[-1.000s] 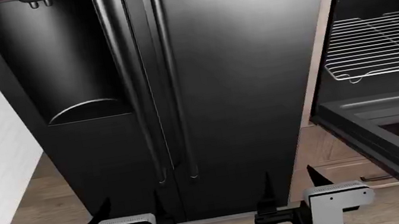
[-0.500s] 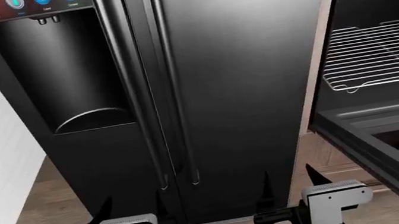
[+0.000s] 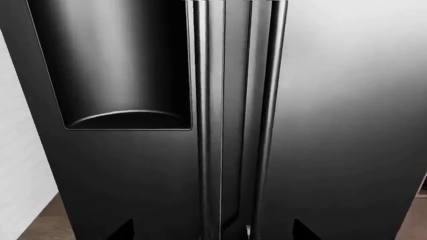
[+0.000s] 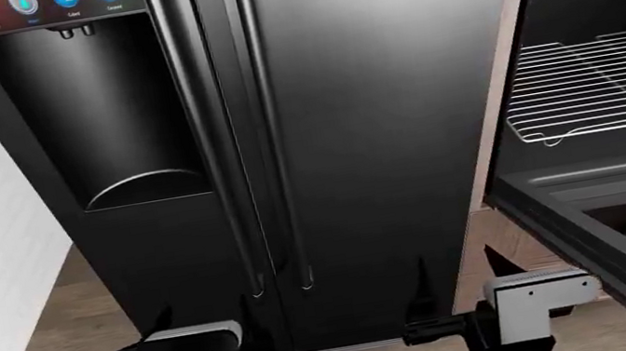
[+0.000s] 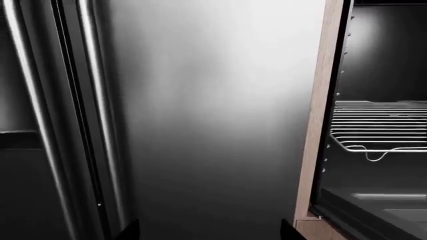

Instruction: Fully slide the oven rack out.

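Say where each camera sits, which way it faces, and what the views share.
Head view: high on the robot, looking forward and down at the refrigerator; the left tool and right tool show low.
Left wrist view: faces the dispenser recess; fingertips only.
Right wrist view: faces the fridge door; shares the oven rack with the head view.

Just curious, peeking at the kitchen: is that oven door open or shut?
Open. The oven door hangs down, and the oven rack shows inside the dark oven.
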Controlling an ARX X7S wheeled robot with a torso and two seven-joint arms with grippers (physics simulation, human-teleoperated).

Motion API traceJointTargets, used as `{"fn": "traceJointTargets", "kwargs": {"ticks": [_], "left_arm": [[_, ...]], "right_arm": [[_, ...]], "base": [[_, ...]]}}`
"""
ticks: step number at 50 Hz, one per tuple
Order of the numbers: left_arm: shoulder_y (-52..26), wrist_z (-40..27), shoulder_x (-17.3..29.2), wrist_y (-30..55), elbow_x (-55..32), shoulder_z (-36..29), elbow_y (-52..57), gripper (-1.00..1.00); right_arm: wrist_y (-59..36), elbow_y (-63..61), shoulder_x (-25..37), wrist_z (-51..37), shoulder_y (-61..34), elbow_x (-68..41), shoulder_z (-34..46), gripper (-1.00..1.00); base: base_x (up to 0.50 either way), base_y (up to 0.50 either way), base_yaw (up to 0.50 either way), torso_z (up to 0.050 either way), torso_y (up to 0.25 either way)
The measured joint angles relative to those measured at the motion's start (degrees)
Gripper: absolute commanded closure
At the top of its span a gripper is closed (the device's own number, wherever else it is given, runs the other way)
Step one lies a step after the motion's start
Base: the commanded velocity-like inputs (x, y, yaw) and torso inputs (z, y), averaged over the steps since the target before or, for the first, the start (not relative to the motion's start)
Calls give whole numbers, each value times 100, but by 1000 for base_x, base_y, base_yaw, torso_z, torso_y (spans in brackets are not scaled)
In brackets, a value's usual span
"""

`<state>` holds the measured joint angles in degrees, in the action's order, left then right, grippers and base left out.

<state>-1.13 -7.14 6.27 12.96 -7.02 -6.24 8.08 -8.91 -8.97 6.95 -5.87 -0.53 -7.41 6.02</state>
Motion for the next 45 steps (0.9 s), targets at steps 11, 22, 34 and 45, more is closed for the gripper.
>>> {"fn": "traceJointTargets", "kwargs": {"ticks": [11, 22, 34, 45], "left_arm": [[-760, -292, 232, 3311, -799, 431, 2304, -100], [-2464, -2517, 994, 5987, -3645, 1240, 3357, -100], [-4491, -6378, 2653, 5866, -9126, 657, 3310, -100], [-5773, -7556, 3926, 5165, -11372, 109, 3284, -100]], "right_arm": [[-2360, -2309, 409, -187, -352, -699, -306, -100], [-5465, -4040, 746, -1231, -1856, -3211, -1679, -100], [-6494, -3926, 2119, -4879, -4000, -8137, -1883, -100], [-6192, -3627, 3178, -6623, -5485, -10533, -1191, -100]], "base": [[0, 0, 0, 0, 0], [0, 0, 0, 0, 0], [0, 0, 0, 0, 0], [0, -234, 0, 0, 0]]}}
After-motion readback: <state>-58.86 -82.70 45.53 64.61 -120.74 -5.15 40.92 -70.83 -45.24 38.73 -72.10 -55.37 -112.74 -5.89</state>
